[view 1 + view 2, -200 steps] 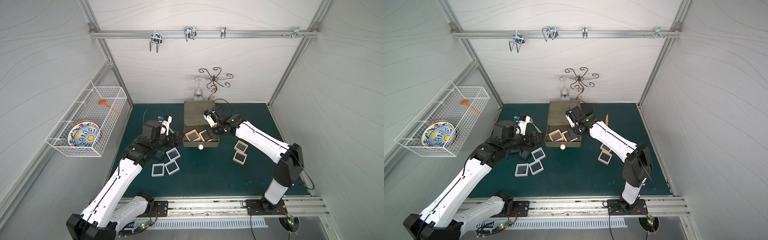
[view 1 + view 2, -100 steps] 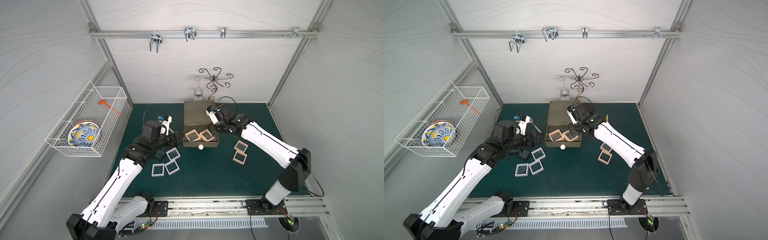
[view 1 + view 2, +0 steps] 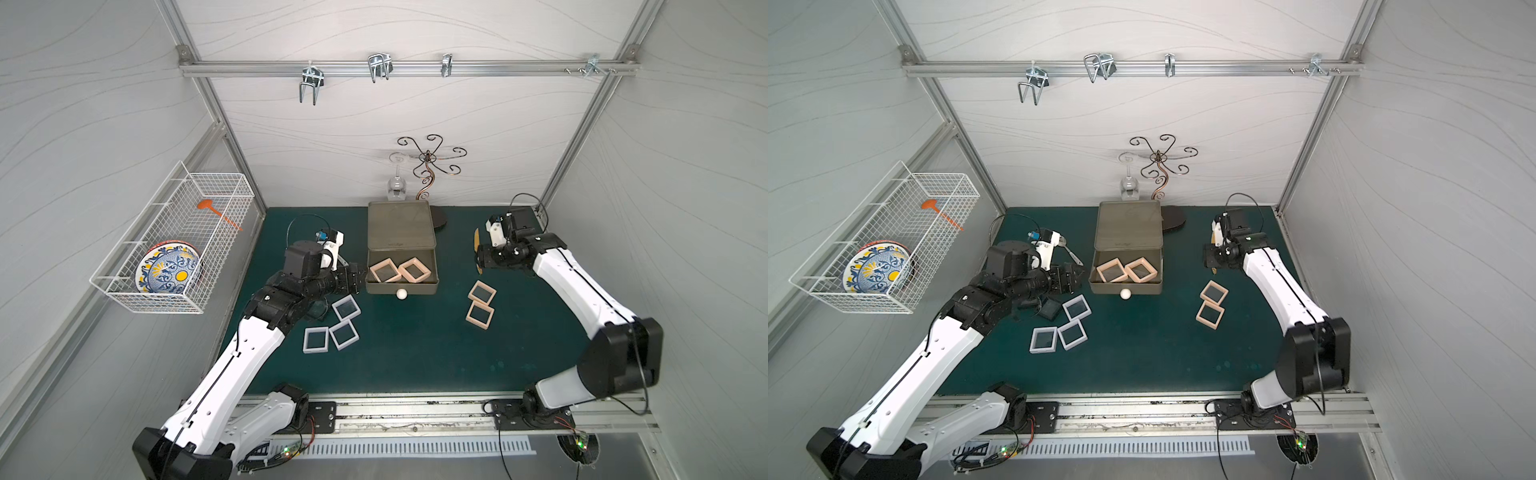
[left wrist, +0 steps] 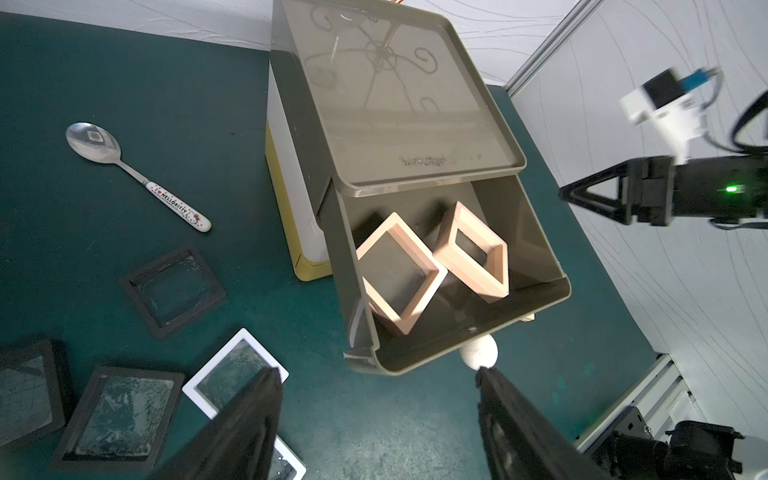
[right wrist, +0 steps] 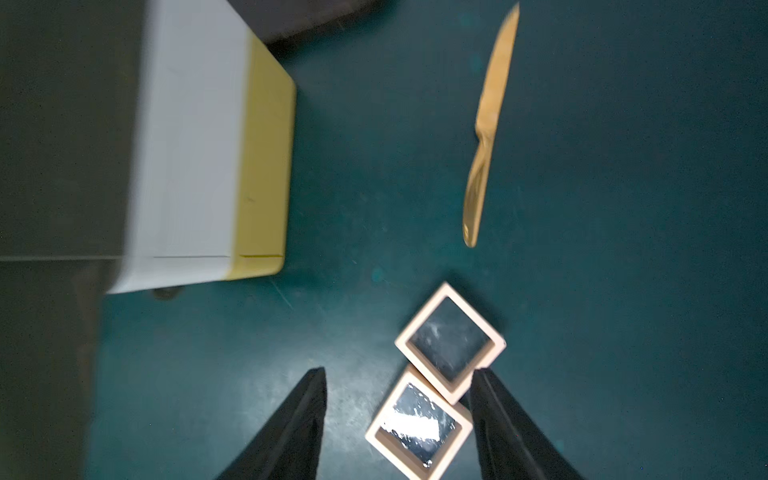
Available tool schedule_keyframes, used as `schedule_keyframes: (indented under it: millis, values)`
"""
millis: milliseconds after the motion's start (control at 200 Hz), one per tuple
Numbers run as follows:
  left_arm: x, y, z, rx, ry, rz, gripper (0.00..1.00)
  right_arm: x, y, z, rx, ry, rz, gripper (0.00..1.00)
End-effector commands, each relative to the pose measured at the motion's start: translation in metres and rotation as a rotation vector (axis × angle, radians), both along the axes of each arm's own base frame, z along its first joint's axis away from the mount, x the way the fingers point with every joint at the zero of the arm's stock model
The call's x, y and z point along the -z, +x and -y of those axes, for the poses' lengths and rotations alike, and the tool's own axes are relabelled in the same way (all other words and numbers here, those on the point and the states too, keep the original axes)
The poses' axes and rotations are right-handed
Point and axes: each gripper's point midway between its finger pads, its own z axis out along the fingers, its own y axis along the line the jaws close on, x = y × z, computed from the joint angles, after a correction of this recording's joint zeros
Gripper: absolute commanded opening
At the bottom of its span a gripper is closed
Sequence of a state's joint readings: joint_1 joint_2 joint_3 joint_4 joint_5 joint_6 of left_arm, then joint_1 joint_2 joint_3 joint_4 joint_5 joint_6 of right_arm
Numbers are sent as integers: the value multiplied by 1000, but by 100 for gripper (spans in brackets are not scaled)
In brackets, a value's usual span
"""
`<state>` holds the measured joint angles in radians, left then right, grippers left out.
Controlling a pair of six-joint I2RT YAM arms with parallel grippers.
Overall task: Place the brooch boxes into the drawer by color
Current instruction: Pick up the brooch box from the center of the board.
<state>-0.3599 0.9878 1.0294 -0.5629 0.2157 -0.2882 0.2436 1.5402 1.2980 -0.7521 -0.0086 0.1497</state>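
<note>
Here two peach brooch boxes [image 3: 386,270] lie in the pulled-out olive-grey drawer [image 3: 401,289], sorted by color. The left gripper [image 4: 376,370] and right gripper [image 5: 399,370] gape empty, the right one near two more peach boxes [image 5: 451,343], likely its next pick.

The drawer unit [image 3: 401,232] is olive-grey on top, white in the middle and yellow at the bottom, with a white knob [image 3: 401,294]. Inside it and at its right-arm side lie peach-pink boxes [image 3: 385,270]. At its other side are white boxes [image 3: 316,339] and black boxes [image 4: 173,291], on a dark green mat [image 3: 415,353]. The silver spoon [image 4: 166,198] there has a white handle with dark lettering and, it seems, red specks. The knife [image 5: 484,137] is golden.
</note>
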Motion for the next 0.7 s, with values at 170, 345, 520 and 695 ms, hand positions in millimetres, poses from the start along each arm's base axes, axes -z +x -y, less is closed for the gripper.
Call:
schedule_keyframes:
  millis: [170,345,520,695]
  values:
    - [-12,7,1,-3,-22,43,78,77,-13,23,52,-69,-339,60]
    - [-12,6,-1,-11,-14,46,78,80,5,27,28,-120,-318,60]
    - [-11,7,-1,-12,-12,43,78,90,15,34,-9,-183,-322,60]
    - [-10,7,-2,-16,-6,41,78,104,12,36,-31,-206,-367,58]
